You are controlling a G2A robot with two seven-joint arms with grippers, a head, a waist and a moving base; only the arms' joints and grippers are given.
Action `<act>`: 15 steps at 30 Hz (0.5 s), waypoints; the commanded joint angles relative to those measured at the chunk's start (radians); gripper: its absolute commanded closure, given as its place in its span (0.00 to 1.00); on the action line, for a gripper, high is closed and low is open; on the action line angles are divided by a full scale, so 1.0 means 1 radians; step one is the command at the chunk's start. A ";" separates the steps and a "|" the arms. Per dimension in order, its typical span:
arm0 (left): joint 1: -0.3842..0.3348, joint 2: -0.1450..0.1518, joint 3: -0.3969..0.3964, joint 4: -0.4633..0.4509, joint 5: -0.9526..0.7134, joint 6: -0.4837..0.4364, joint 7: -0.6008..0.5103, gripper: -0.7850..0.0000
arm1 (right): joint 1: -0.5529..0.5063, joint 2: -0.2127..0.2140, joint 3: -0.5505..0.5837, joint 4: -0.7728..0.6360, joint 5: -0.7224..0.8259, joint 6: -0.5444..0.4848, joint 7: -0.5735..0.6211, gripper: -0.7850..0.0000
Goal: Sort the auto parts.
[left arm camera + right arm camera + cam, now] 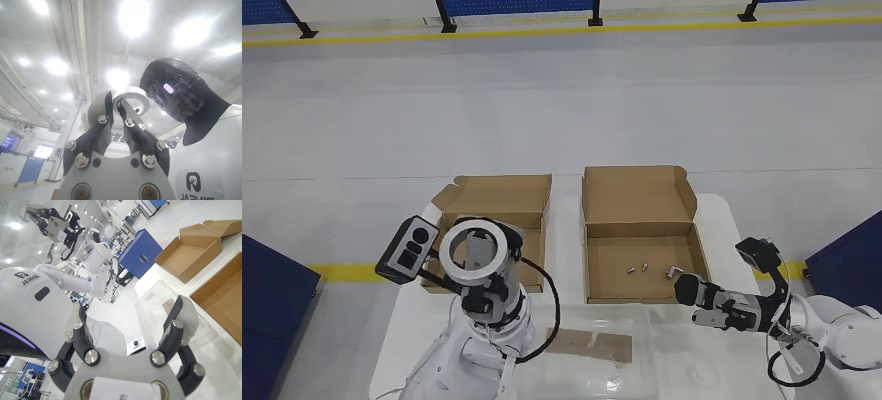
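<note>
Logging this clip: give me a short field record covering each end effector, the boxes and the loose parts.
left end effector: shut on a metal ring, raised above the table
right end effector: open, nothing between its fingers, near the right box's front corner
left box: open, partly behind the raised arm
right box: open, a few small parts on its floor
clear container: at the table's front

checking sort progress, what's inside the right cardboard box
Three small parts lie on the right cardboard box floor: two near the middle, one nearer the right gripper. That gripper covers the box's near corner.
</note>
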 commanded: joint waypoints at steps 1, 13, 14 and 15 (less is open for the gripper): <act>0.004 -0.003 -0.007 -0.002 -0.004 0.003 -0.010 1.00 | 0.000 0.000 0.000 0.000 0.001 0.000 0.000 0.00; 0.015 -0.021 -0.042 0.004 0.044 -0.017 -0.075 1.00 | 0.000 0.000 0.000 0.000 0.001 0.000 0.000 0.00; 0.016 -0.022 -0.047 0.007 0.058 -0.021 -0.081 1.00 | 0.000 0.000 0.000 0.000 0.001 0.000 0.000 0.00; 0.017 -0.022 -0.052 0.009 0.075 -0.025 -0.087 1.00 | 0.000 0.000 0.000 0.000 0.001 0.000 0.000 0.00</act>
